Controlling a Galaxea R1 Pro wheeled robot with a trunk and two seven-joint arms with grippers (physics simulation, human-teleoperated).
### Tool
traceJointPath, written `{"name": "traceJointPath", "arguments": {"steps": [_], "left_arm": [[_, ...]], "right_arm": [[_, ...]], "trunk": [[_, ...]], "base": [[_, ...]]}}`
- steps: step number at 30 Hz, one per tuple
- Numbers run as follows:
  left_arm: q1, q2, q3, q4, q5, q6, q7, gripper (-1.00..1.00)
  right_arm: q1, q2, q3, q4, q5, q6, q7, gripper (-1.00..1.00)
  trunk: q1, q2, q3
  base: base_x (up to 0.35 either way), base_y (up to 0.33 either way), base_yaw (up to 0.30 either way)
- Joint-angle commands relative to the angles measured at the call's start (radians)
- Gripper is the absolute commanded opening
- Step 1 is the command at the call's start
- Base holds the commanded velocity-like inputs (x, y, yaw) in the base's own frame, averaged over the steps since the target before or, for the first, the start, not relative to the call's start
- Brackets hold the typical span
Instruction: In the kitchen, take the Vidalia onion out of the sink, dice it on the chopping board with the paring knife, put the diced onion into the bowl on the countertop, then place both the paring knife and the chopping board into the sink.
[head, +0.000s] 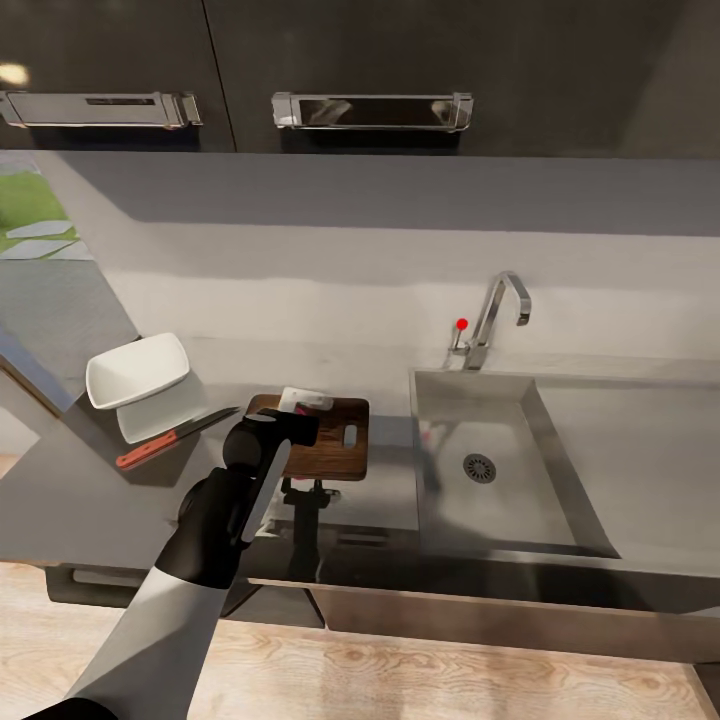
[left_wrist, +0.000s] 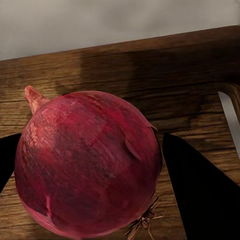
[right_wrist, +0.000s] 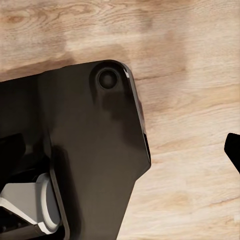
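**Onion between my left fingers, over the board**

Red-skinned and round, the onion sits right in front of my left wrist camera, held between my two dark fingers, one on each side of it. They are pinching it across its width. Its stem tip points up and away toward the far edge of the board, and its dry root tuft points back toward my wrist, so its long axis runs along my fingers, not across them.

Beneath it is the chopping board, with its grain running crosswise and the handle hole off to one side. I cannot tell whether the onion already rests on the wood or hangs just above it.

From the head view, my left gripper is over the near-left part of the board. The paring knife lies on the surface just left of the board, red handle toward me and blade angled toward the board, beside the white bowl. The sink is to the right, well apart from my left arm.

I judge the knife is the next thing needed, and my left arm is much nearer to it. My right wrist camera looks down at wooden floor past my own dark body; a finger tip shows at the edge, but I cannot tell whether those fingers are spread or closed.
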Motion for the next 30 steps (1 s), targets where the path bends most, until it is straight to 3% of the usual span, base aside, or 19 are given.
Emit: {"name": "traceJointPath", "arguments": {"steps": [1, 20, 21, 30], "left_arm": [[-0.001, 0.0, -0.001, 0.0, 0.0, 0.004, 0.003, -1.0], [-0.001, 0.0, -0.001, 0.005, -0.001, 0.004, 0.003, -1.0], [-0.001, 0.0, -0.001, 0.005, -0.001, 0.004, 0.003, 1.0], [0.0, 0.0, -0.001, 0.006, -0.001, 0.004, 0.003, 1.0]], "right_arm": [[0.001, -0.001, 0.006, -0.002, -0.008, -0.002, -0.003, 1.0], [0.0, -0.001, 0.006, -0.002, -0.008, -0.002, -0.003, 1.0], [0.001, -0.001, 0.006, -0.002, -0.008, -0.002, -0.003, 1.0], [0.001, -0.001, 0.006, -0.002, -0.008, -0.002, -0.003, 1.0]], "trunk": [[0.001, -0.002, -0.002], [0.001, -0.002, -0.002], [0.001, -0.002, -0.002], [0.001, -0.002, -0.002]], "base": [[0.0, 0.0, 0.0], [0.0, 0.0, 0.0], [0.0, 0.0, 0.0], [0.0, 0.0, 0.0]]}}
